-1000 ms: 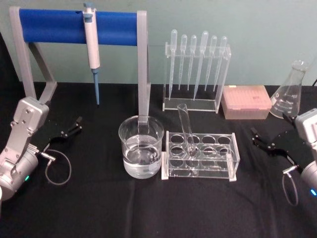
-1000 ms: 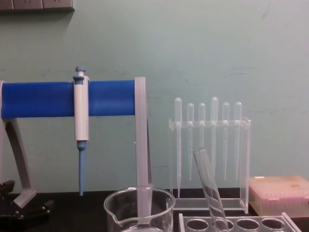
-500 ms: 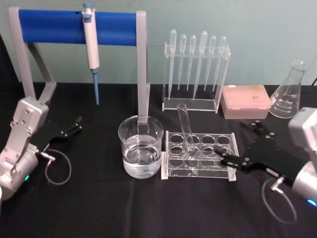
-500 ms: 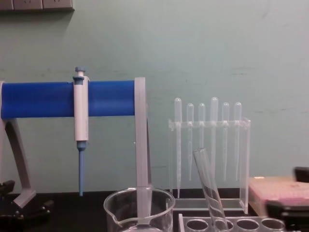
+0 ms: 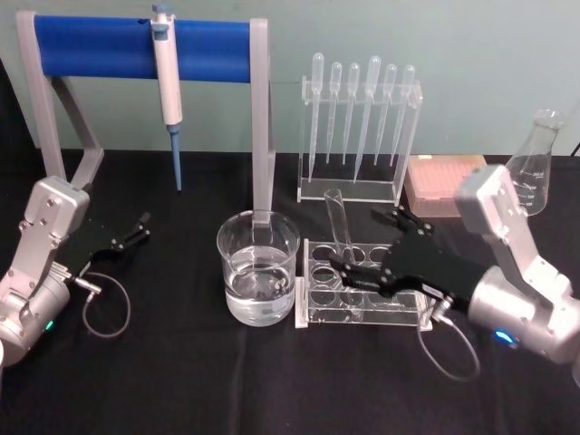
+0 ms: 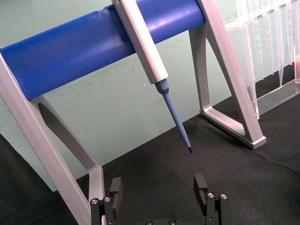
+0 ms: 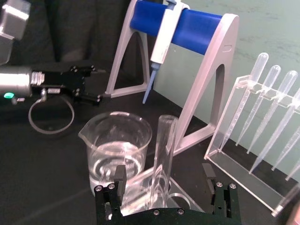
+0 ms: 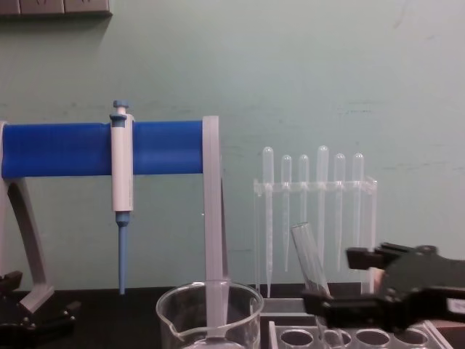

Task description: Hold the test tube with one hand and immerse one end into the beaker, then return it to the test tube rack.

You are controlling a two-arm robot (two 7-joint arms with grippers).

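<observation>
**Right gripper astride the test tube, not yet closed**

Right gripper (image 5: 355, 239): reaches in from the right, over the test tube rack (image 5: 362, 314), fingers spread wide. In the right wrist view the test tube (image 7: 164, 150) stands between the two fingers (image 7: 120, 180), nearer this one than the other. I can make out no contact.

Left gripper (image 5: 139, 228): parked at the left of the table, fingers apart, well away from the work.

Test tube: seated in a hole toward the rack's left end, rounded end down, leaning, mouth up.

Beaker (image 5: 258, 267): just beside the rack's left end, partly filled with clear liquid.

Step in hand, as I judge it: the grasp. Notes for doing it well:

- Centre the tube between the fingers before closing. Off-centre as it sits, one finger would likely meet the glass first and lever the leaning tube against the edge of its hole.
- Take hold on the upper part of the tube, above the rack's top plate, so the lower end is free to dip.
- Close gently. Smooth round glass probably slips or pivots in flat fingers.
- Lift along the tube's own lean until the rounded end clears the plate, and only then carry it left.
- The traverse to the beaker is short. Mind its rim and the grey stand post (image 5: 263, 136) just behind it.
</observation>
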